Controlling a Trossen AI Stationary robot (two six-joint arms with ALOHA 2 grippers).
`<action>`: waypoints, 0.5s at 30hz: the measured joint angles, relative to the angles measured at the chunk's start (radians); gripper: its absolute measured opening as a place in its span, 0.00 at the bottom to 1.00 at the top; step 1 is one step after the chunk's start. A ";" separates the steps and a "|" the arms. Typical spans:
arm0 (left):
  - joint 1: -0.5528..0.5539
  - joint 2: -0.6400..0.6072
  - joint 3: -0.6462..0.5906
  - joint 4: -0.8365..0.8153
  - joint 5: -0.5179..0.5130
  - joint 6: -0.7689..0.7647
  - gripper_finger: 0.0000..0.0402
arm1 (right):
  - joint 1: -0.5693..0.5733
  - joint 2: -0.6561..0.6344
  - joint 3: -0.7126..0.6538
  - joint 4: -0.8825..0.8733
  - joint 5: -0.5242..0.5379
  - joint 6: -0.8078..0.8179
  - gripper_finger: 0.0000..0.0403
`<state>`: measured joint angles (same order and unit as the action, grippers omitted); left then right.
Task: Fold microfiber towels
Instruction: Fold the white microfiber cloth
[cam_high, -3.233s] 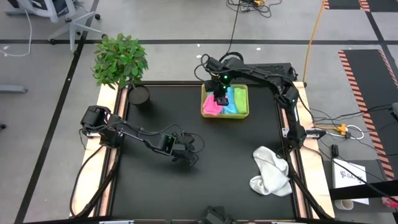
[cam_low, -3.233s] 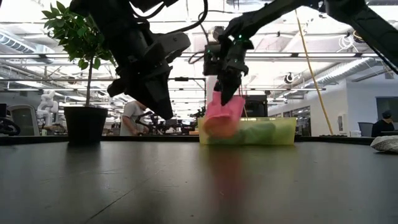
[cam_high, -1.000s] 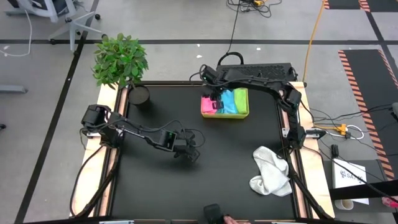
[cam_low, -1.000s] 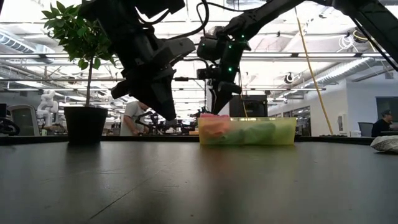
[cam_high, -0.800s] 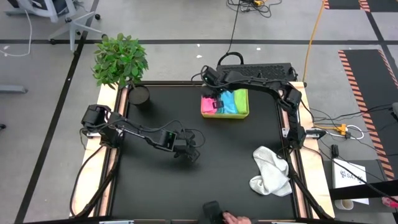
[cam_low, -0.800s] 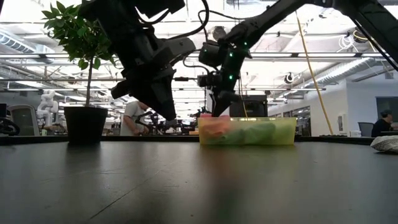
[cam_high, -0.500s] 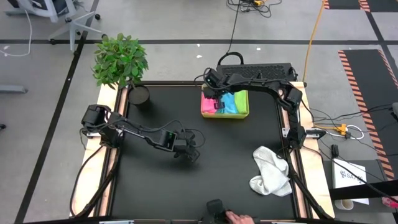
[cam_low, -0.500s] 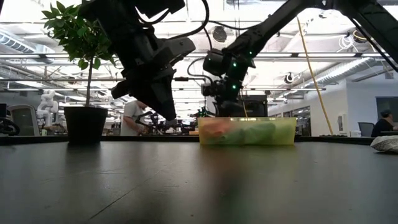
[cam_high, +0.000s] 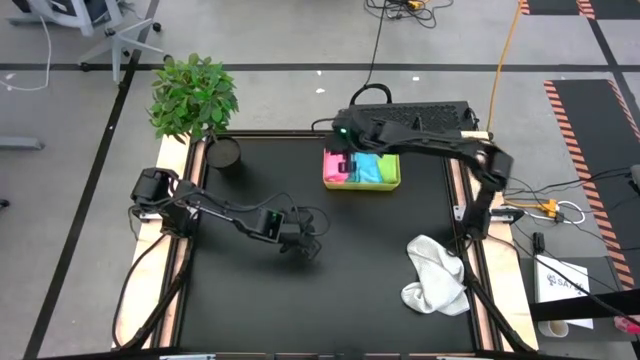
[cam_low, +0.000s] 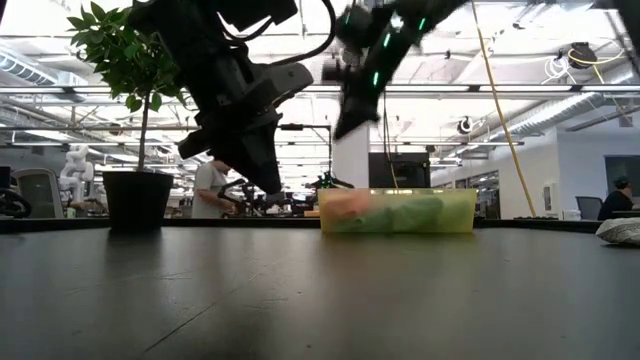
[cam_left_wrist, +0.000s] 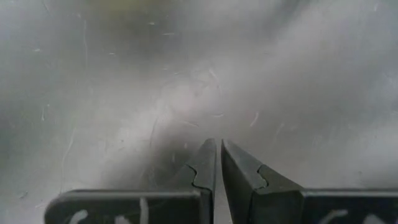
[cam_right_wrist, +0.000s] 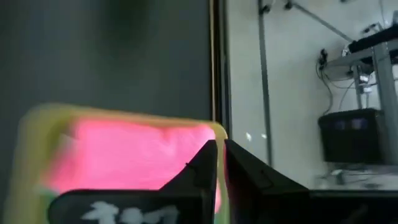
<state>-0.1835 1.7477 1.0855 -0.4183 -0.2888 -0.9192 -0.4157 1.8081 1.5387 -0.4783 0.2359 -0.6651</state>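
**Right arm over tray, both grippers pinched shut and empty**

Right gripper (cam_right_wrist: 219, 149) is above the yellow-green tray (cam_high: 391, 184) at the far edge of the black table (cam_high: 330, 290), fingers pressed together with nothing between them. In the low view it hangs clear above the tray rim.

In the tray, folded, side by side: pink towel (cam_high: 338, 172), light blue towel (cam_high: 366, 166), lime green towel (cam_high: 386, 165). The right wrist view shows pink just beyond the fingertips.

White towel (cam_high: 435, 275) is loose and crumpled on the table's right side, near the edge, well apart from the tray.

Left gripper (cam_left_wrist: 219, 151) is low over bare table left of centre, jaws closed, holding nothing.

Potted plant (cam_high: 195, 98) at the far left corner.

No readable writing or labels; the white marks on the gripper bodies in the wrist views are too blurred to make out.
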 joint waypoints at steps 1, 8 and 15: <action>0.003 0.000 0.000 0.001 0.000 0.000 0.06 | 0.017 -0.040 0.000 -0.024 -0.001 0.061 0.05; 0.015 0.000 0.000 0.008 -0.001 0.031 0.06 | 0.135 -0.326 0.003 -0.376 -0.004 0.421 0.04; 0.015 0.000 0.000 0.009 0.000 0.051 0.06 | 0.295 -0.536 -0.027 -0.776 -0.029 0.879 0.00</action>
<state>-0.1684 1.7477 1.0855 -0.4093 -0.2892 -0.8682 -0.1202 1.2720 1.5121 -1.2538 0.2068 0.2140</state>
